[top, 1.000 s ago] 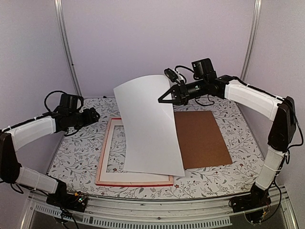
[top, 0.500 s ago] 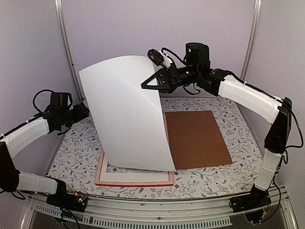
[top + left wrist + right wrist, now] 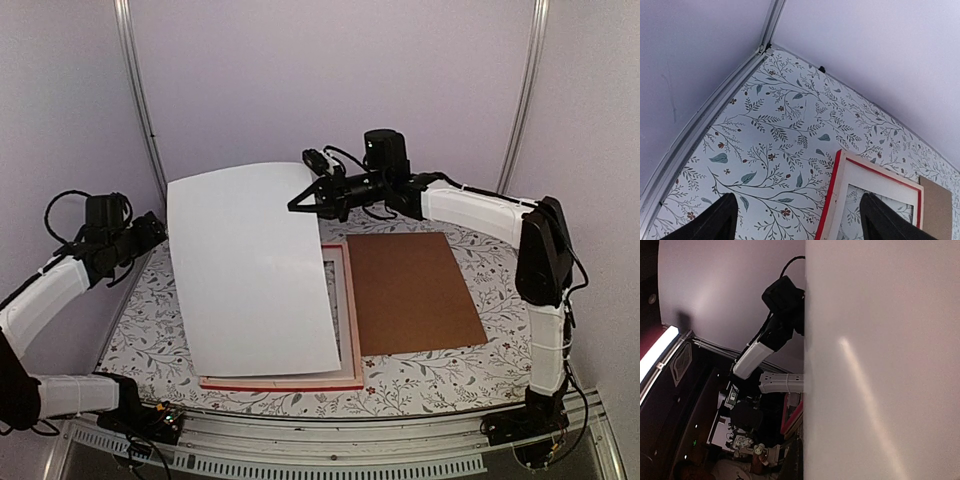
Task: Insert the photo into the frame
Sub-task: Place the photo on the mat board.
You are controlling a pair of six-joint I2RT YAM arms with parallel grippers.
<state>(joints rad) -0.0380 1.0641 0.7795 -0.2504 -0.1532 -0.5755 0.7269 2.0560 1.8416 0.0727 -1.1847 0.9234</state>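
One curved paper photo (image 3: 252,268); thin frame (image 3: 347,300) — red-edged

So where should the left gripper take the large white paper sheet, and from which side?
Probably the raised far-left corner, coming from the left. The large white-backed paper photo hangs by its far-right corner from the shut right gripper, so the left corner stands clear of the table, near the open left gripper.

1. The photo (image 3: 250,270): thin white paper, smooth, with a faint sheen.
2. The frame (image 3: 346,310): pale wood with a red painted edge.
3. The backing board (image 3: 410,290): brown, matt, card-like.
4. The surface (image 3: 150,310): matt floral-printed covering.
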